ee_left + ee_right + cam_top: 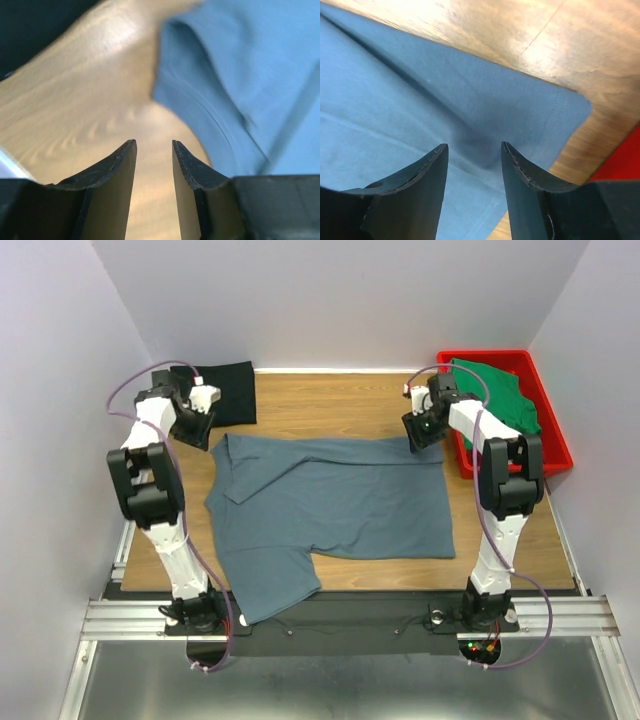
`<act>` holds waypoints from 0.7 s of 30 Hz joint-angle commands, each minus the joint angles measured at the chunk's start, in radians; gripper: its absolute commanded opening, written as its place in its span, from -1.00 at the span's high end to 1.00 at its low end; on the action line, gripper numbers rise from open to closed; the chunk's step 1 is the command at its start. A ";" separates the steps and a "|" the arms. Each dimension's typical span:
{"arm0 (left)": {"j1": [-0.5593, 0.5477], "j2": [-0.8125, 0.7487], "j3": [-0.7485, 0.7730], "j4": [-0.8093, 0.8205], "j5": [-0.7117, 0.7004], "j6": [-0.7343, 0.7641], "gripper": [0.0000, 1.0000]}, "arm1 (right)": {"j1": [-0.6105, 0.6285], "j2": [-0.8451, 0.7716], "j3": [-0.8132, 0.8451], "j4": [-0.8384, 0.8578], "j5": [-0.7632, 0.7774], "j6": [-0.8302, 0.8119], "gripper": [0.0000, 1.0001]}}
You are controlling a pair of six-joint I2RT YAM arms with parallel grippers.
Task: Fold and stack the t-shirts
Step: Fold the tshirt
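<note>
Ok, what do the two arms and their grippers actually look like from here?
The left arm and right arm both have white link shells with bulky black joint housings. A thin purple cable loops along each one, from wrist to base. The left gripper and right gripper each carry two matte black fingers, curved and tapering to thin tips. No markings are legible.

Close view from the wrist. The right gripper [473, 145] fills the bottom edge, its two dark fingers [427, 185] parted with a gap between them. Below them lies a slate blue-grey t-shirt [395, 100], creased diagonally, its stitched hem corner pointing right (slightly blurred). Beyond is the wooden table [570, 40]. A red tray [620, 165] shows at the right edge.
</note>
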 commanded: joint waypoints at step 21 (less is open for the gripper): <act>-0.269 -0.124 -0.075 -0.024 0.333 0.000 -0.01 | 0.060 -0.001 0.267 -0.087 -0.283 0.102 0.03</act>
